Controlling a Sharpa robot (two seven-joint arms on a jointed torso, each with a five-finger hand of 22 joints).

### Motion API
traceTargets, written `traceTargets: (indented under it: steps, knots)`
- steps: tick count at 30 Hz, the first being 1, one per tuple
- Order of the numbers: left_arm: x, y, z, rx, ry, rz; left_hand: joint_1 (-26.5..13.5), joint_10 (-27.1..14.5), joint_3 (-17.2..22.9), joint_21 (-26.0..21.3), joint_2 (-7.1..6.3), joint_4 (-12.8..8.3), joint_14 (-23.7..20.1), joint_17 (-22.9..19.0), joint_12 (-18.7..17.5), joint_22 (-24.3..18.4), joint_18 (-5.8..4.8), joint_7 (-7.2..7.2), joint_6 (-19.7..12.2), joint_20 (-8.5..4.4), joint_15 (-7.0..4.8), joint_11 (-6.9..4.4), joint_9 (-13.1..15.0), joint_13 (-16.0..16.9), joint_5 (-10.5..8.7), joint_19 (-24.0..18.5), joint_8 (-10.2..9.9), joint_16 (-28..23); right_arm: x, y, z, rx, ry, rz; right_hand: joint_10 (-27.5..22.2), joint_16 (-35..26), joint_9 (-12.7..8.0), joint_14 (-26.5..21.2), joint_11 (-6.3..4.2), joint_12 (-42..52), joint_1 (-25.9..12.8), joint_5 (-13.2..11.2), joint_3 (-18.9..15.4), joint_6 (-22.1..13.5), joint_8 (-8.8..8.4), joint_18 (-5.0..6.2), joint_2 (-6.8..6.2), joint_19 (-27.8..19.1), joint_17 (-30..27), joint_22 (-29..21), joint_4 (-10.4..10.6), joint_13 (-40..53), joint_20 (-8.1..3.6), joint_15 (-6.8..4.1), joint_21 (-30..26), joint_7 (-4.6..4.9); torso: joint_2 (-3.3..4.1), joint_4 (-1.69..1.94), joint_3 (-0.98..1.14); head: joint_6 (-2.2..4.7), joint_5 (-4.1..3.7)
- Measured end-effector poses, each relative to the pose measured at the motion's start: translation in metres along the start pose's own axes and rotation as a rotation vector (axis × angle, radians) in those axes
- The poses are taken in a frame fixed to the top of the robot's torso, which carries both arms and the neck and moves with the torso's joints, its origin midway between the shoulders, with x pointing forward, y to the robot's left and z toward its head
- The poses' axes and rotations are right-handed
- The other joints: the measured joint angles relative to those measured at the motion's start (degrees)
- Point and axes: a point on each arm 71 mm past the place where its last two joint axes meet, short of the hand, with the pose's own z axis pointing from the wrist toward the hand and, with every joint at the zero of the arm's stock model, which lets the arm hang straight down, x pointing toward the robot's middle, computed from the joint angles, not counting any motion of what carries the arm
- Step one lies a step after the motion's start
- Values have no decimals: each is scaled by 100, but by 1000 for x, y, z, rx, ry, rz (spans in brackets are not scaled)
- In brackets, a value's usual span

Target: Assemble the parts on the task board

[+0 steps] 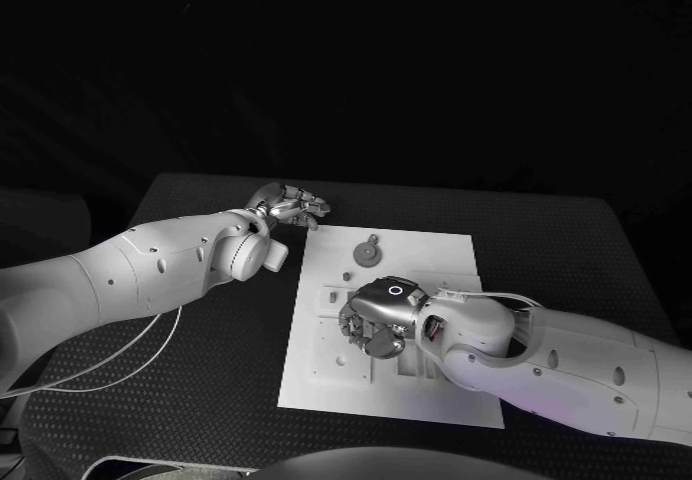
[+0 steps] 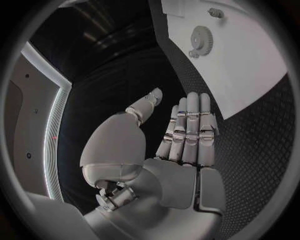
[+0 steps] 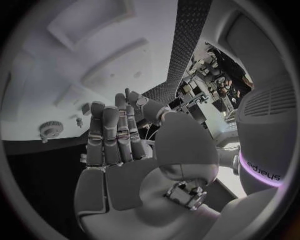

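The white task board [image 1: 433, 250] lies in the middle of the black table. A grey gear part [image 1: 366, 253] with a small piece beside it lies near the board's far edge; it is also visible in the left wrist view [image 2: 202, 40] and the right wrist view [image 3: 50, 130]. My right hand [image 1: 378, 318] hovers over the board's middle, above its slots. Its fingers [image 3: 111, 132] are curled in towards the thumb, most likely around a small piece. My left hand [image 1: 289, 208] hangs over the bare table just off the board's far left corner. Its fingers [image 2: 190, 127] are straight, the thumb is apart, and it is empty.
A small stud-like piece [image 2: 215, 12] stands on the board to the near left of the gear. Recesses and slots [image 1: 339, 365] mark the board's near left part. A thin cable [image 1: 130, 360] loops under my left arm over the table.
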Motion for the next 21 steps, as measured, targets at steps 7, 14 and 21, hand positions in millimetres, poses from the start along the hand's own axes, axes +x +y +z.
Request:
traceTargets:
  steps: [7, 14, 21]
  knots:
    - [4, -1, -1, 3, 11, -4, 0, 1, 0, 0, 0, 0, -1, 10, 0, -6, 0, 0, 0, 0, 1, -1, 0, -5, 0, 0, 0, 0, 4, -7, -1, 15, 6, -37, 0, 0, 4, 19, 0, 0, -7, 0, -6, 13, 17, 0, -8, 0, 0, 5, -6, 3, 0, -17, 0, 11, 0, 1, -5, -23, 21]
    - [7, -2, -2, 5, 20, -7, 0, 2, 0, 0, 0, 0, -9, 17, 0, -6, 0, 0, -1, 0, 9, -2, 0, -5, 0, 0, 0, 0, 6, -13, 0, 29, 10, -63, 0, 0, 24, 20, 0, 0, -15, 0, -6, 13, 17, 0, -17, -1, 0, 5, -6, 4, 1, -16, 0, 11, -1, 1, -7, -23, 25]
    - [8, -3, -2, 6, 24, -8, 0, 9, -12, 0, 0, -11, -9, 20, 0, -11, 0, 11, -14, 0, 9, -9, 0, -4, 0, 0, 0, 0, 11, -17, 1, 39, 23, -74, 0, 0, 25, 28, 0, 0, -28, 0, -6, 11, 17, 0, -31, 19, 5, 5, -6, 9, -18, -7, 0, 10, -1, 1, -4, -32, 25]
